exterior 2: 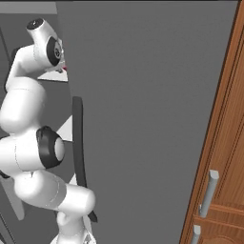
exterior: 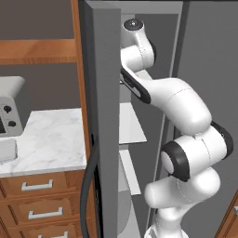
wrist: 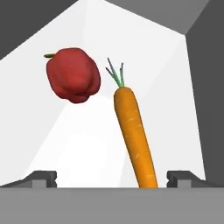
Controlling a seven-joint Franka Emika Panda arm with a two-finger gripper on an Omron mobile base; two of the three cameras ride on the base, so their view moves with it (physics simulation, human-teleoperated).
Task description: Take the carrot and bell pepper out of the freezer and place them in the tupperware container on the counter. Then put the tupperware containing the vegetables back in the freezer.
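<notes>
A: You have the arm reaching into the freezer (exterior: 104, 116), door swung wide. On its white shelf (wrist: 87, 144) the carrot (wrist: 134, 135) lies lengthwise, green end away from you, thin end running between the spread fingers (wrist: 43, 178), touching neither. Nothing is held.

B: And the pepper (wrist: 72, 75)?

A: Beside the carrot, apart, further back. You'll find no readable writing anywhere. The kitchen counter (exterior: 53, 139) sits left of the freezer, microwave (exterior: 10, 111) on it.

A grey microwave (exterior: 10, 111) stands at the left edge, below a wooden wall shelf (exterior: 37, 51). Brown drawers (exterior: 42, 204) carry metal handles (exterior: 37, 186). A wooden door (exterior 2: 226, 157) stands at right.
</notes>
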